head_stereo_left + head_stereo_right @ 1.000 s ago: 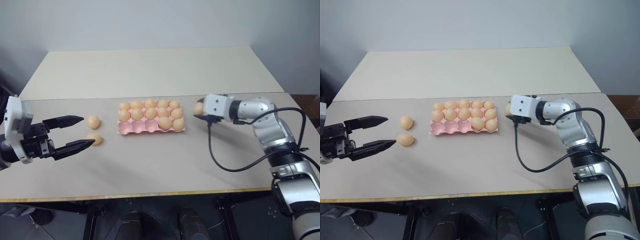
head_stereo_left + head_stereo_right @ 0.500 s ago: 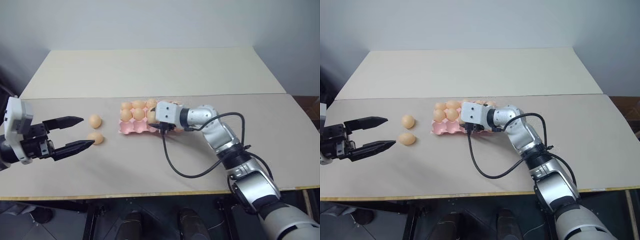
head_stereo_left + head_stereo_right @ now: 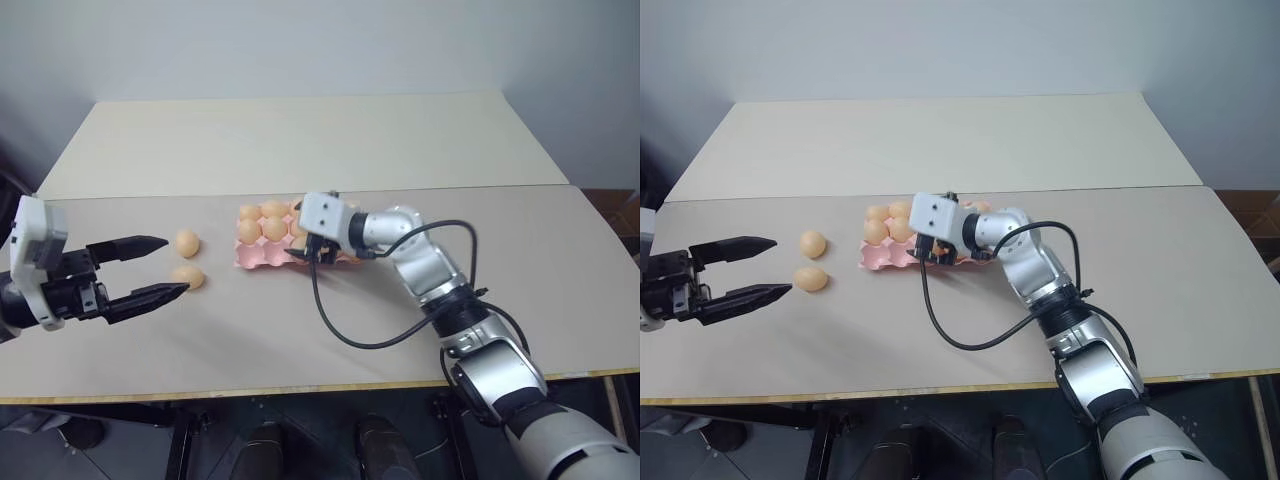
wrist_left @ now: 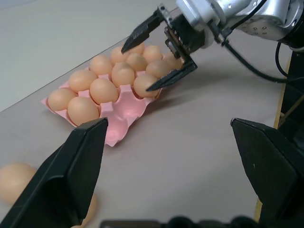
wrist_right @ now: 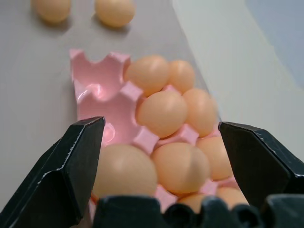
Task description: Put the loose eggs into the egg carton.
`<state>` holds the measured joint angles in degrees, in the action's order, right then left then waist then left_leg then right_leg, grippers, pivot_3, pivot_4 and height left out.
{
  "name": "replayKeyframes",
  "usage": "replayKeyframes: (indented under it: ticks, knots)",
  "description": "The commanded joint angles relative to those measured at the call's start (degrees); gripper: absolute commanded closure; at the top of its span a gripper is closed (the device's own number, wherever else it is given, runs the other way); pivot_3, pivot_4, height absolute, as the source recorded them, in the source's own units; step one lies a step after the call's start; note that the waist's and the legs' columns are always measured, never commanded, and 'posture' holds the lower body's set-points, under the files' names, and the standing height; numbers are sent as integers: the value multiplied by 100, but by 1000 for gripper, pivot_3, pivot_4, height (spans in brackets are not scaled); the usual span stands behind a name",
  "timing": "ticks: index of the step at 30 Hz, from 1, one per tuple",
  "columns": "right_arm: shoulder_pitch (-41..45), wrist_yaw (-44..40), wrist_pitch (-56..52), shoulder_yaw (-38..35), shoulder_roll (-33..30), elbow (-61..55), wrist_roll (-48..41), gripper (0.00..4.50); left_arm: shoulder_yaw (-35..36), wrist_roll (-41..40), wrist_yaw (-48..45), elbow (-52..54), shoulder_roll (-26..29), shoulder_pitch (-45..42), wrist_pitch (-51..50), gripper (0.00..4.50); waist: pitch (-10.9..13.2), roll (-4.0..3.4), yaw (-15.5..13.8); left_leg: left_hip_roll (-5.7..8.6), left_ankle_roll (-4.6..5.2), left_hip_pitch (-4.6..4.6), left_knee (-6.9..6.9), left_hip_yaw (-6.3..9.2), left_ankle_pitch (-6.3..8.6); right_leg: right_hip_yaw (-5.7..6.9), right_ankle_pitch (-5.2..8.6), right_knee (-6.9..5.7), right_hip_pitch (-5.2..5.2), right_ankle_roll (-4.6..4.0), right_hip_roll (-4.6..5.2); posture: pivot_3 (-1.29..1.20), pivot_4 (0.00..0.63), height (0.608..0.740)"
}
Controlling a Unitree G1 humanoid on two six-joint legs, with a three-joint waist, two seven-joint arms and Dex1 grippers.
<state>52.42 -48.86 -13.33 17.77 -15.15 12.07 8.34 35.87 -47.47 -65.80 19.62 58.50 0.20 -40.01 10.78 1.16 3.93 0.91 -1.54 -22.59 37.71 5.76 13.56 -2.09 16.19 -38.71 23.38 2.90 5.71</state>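
Your right gripper (image 4: 156, 66) hangs over the near row of the carton (image 3: 262, 256), jaws spread wide and holding nothing. An egg (image 5: 122, 172) sits in the cup right under it, in the near row. Judging by the spread jaws, the drop looks made, so lift straight up and clear before you swing away: the lower finger (image 4: 173, 78) lies very close to the eggs in that row, and a sideways pull could roll one out of its cup or drag the light tray across the table.

The carton lies in the middle of the table, its far rows full. The cups at its near-left corner show bare pink (image 5: 95, 95). Two loose eggs (image 3: 187, 242) (image 3: 188, 277) rest on the table to its left, well apart from the tray.

Your left gripper (image 3: 150, 268) waits wide apart and empty, its tips just short of those two eggs, the nearer egg almost at the lower tip. Take that one first, closing gently across its short axis, then carry it to a bare corner cup
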Motion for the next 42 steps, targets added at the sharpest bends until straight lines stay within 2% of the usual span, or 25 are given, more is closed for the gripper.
replayKeyframes:
  ticks: [1,5,8,14,18,23,25,28,34,42]
  knots:
    - [19,-197,-616,-600,-261,-915,-597,29,234,-121,-52,57,81,-19,9,0,0,0,-8,0,0,-1,0,0,0,0,0,1,0,0,1,0,150,740]
    - [-395,-725,-1178,-1379,-1148,-1824,-1425,29,200,10,-154,-185,139,-68,128,0,0,0,-92,0,0,-2,0,0,0,4,0,8,-4,0,2,0,150,740]
    - [-1139,-1248,-1405,-2105,-1969,-2430,-2146,29,209,50,-195,-275,154,-73,156,0,0,1,-146,2,1,-1,0,-2,1,4,0,14,-9,0,3,0,150,740]
    - [-2640,-1907,-1342,-2891,-2983,-3090,-2962,29,398,192,-294,-228,156,246,196,0,0,1,-118,-1,6,6,-1,-7,3,0,0,15,-15,0,1,0,150,740]
    - [-3137,-1767,-1270,-2942,-3130,-3186,-3050,29,489,231,-305,-151,104,454,222,0,0,2,-99,-4,7,22,-2,-17,4,-10,0,13,-26,0,-2,0,150,740]
    - [-2995,-1512,-1282,-2817,-3095,-3078,-3110,29,524,147,-157,-43,60,432,142,0,0,2,-126,-6,7,25,-2,-19,4,-9,0,17,-32,0,-2,0,150,740]
    - [-2947,-1466,-1288,-2783,-3102,-3053,-3129,29,511,123,127,16,66,429,-112,0,1,2,-135,-6,7,21,-2,-18,5,-9,0,21,-30,0,-2,0,150,740]
    - [-2904,-1437,-1300,-2787,-3120,-3015,-3174,29,157,319,1447,345,-14,261,-904,0,1,3,-143,-6,8,19,-2,-18,5,-8,0,21,-29,0,-2,0,150,740]
    - [-2901,-1403,-1390,-2857,-3233,-3000,-3209,29,64,201,3747,1413,-935,-14,-2214,0,0,7,-157,-4,7,17,1,-17,5,-10,-2,18,-29,3,0,0,150,740]
    - [-2703,-1399,-1380,-2766,-3373,-2867,-3283,29,-335,493,5737,1408,-2023,-1180,-3515,0,-8,20,-181,1,7,23,4,-17,5,-11,-3,14,-33,3,1,0,150,740]
